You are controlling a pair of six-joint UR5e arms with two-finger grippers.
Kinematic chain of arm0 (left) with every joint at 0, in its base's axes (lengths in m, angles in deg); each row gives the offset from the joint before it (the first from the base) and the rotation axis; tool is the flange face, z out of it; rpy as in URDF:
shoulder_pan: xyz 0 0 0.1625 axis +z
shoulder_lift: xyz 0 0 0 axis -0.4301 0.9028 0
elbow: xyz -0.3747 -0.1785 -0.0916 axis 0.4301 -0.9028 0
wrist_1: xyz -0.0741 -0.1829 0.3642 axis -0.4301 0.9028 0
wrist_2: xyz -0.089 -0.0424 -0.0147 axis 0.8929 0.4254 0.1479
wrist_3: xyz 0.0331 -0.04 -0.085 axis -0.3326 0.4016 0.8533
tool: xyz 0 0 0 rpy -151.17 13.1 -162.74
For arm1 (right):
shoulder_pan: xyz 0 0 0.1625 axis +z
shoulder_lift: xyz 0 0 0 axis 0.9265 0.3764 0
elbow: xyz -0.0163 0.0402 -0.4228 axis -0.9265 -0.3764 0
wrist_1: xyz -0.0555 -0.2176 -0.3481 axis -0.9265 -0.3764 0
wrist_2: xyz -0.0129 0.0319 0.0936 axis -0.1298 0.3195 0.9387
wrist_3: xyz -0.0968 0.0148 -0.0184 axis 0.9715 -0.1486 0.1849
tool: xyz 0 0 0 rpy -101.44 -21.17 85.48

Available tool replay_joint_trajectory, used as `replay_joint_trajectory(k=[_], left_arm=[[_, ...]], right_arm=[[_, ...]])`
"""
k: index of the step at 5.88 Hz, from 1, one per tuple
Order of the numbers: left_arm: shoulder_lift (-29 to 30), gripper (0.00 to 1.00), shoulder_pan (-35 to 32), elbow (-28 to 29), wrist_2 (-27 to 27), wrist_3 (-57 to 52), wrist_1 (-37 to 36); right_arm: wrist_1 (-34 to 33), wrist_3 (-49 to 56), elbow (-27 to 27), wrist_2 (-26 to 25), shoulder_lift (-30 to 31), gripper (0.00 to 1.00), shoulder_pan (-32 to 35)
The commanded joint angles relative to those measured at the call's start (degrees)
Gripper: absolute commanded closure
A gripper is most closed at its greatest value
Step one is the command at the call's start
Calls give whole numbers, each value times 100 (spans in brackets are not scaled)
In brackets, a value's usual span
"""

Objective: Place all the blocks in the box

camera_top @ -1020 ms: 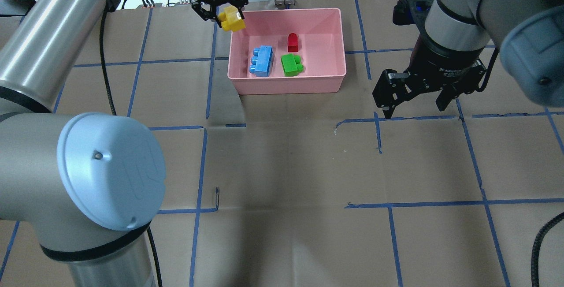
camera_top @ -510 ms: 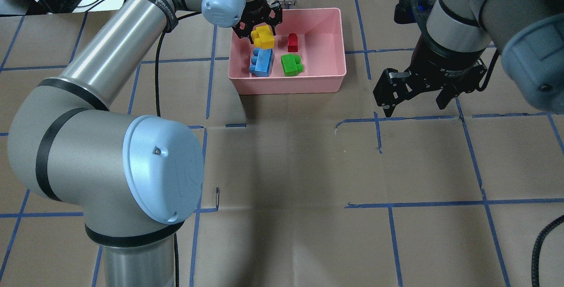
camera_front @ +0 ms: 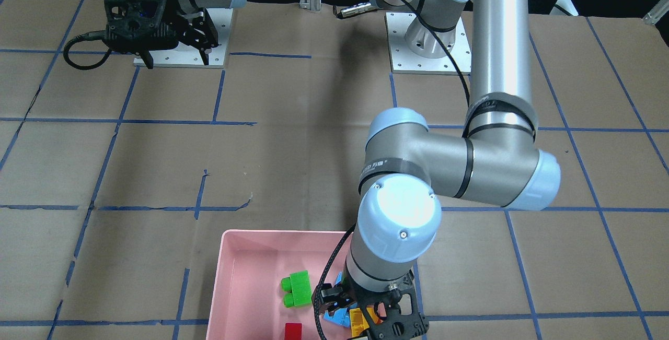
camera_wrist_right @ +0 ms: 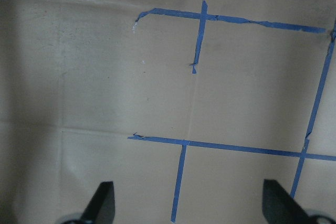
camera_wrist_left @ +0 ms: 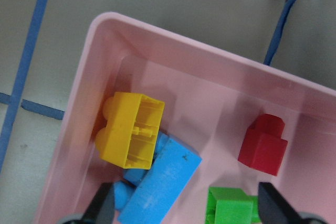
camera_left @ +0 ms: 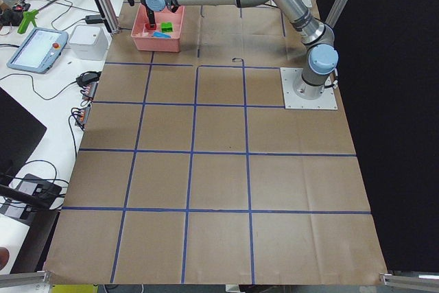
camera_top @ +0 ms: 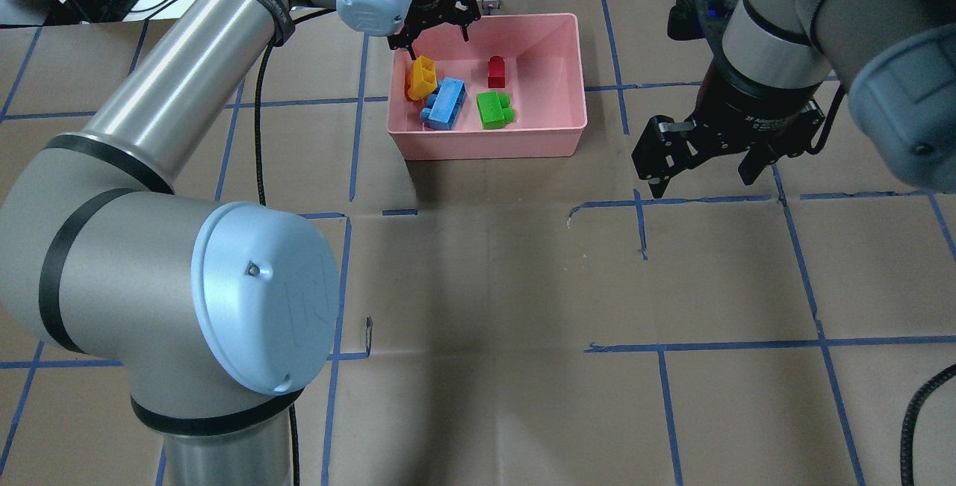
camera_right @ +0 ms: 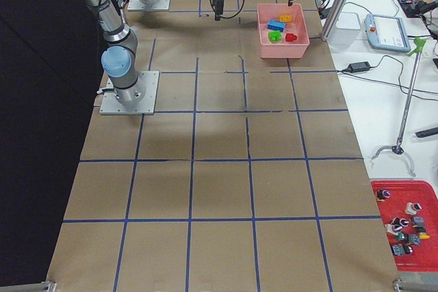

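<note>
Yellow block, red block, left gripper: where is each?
yellow block (camera_wrist_left: pixel 137 132), left wrist view, its hollow underside.
red block (camera_wrist_left: pixel 262 145), left wrist view, middle of its body.
left gripper (camera_wrist_left: pixel 189 205), left wrist view, midway between its open fingertips.

— How is the left arm (camera_top: pixel 149 90) posed?

— It is stretched far forward across its own side, and the wrist is turned down at the end. The left gripper (camera_top: pixel 438 39) is pointed downward, and its jaws are spread wide.

— And the right arm (camera_top: pixel 777 23)?

— It is kept on its own side and is not reached out as far. The right gripper (camera_top: pixel 703 183) is hung straight down, and its jaws are likewise held wide apart, as is seen in the wrist view.
</note>
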Motion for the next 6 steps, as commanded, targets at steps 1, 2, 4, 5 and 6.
replay_joint_trajectory(k=[1, 2, 4, 5, 6], left_arm=[[-930, 1, 577, -199, -52, -1349, 1187], [-1552, 1, 754, -671, -35, -1644, 1306], [-2809, 1, 817, -2066, 26, -2521, 1246], [-3381, 1, 957, -2665, 44, -2856, 1220], [-3831, 1, 1071, -3149, 35, -3269, 1211]], right_arm=[[-76, 0, -3, -3, -9, 0, 1], [-85, 0, -12, -3, -18, 0, 1], [-86, 0, 6, 6, -9, 0, 1], [-86, 0, 6, 6, -9, 0, 1], [-86, 0, 6, 6, -9, 0, 1]])
